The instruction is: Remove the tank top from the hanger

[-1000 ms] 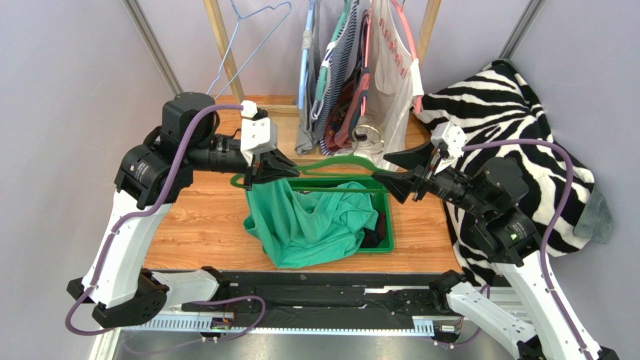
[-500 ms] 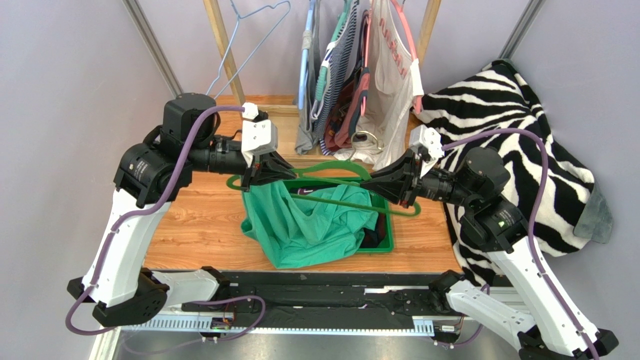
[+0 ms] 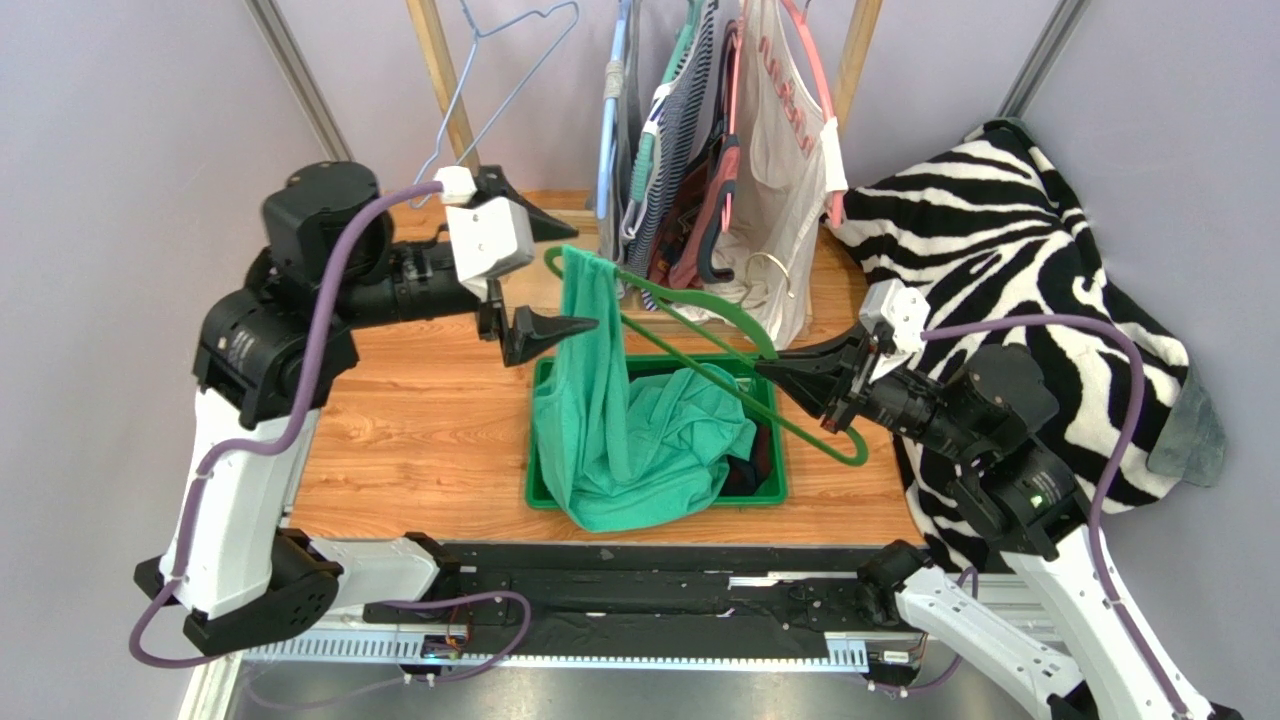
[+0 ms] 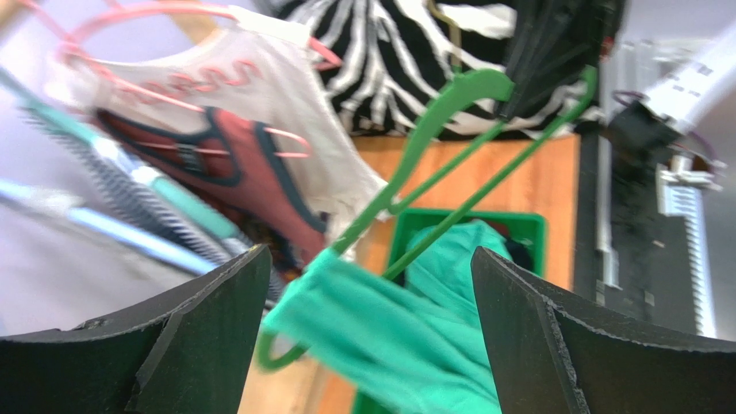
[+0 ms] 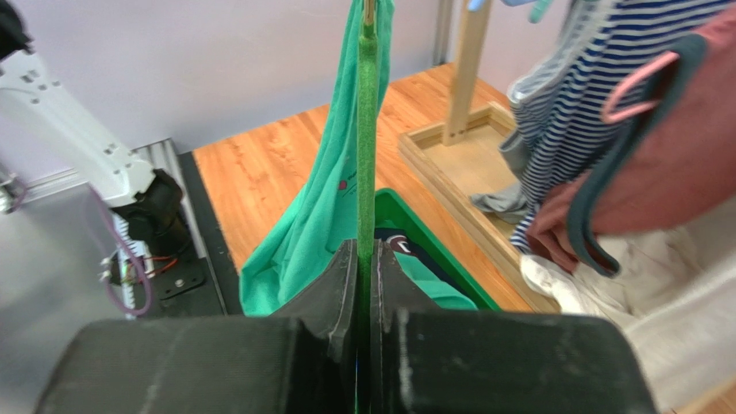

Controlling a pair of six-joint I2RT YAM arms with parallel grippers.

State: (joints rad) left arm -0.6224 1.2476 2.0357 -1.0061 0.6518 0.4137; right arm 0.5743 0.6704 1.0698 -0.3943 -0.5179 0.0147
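Found right gripper point(image 3: 784, 375) clamped tight on the thin bar of the green hanger point(image 3: 721, 318). Confirmed in right wrist view: bar running straight up from between the closed fingers point(image 5: 341, 285).

Noted hanger tilted, far-left end raised, near-right end low at the right gripper, above the green bin point(image 3: 775, 488).

Logged left gripper point(image 3: 580, 282) spread wide with nothing in it. Placed it at the hanger's raised end, one jaw above and one below in top view. Could not tell whether the lower finger point(image 3: 549, 327) touches the cloth. Saw hanger end and strap between the two fingers, farther off, in left wrist view.

Recorded green tank top point(image 3: 579, 360) not yet off: one strap looped over the raised end, body hanging down into the bin and bunched there over darker clothes point(image 3: 751, 468).

Noted bin on the wooden worktop point(image 3: 406, 435), a rack of hung clothes point(image 3: 706, 150) at the back, a zebra-striped blanket point(image 3: 1037, 240) at right.
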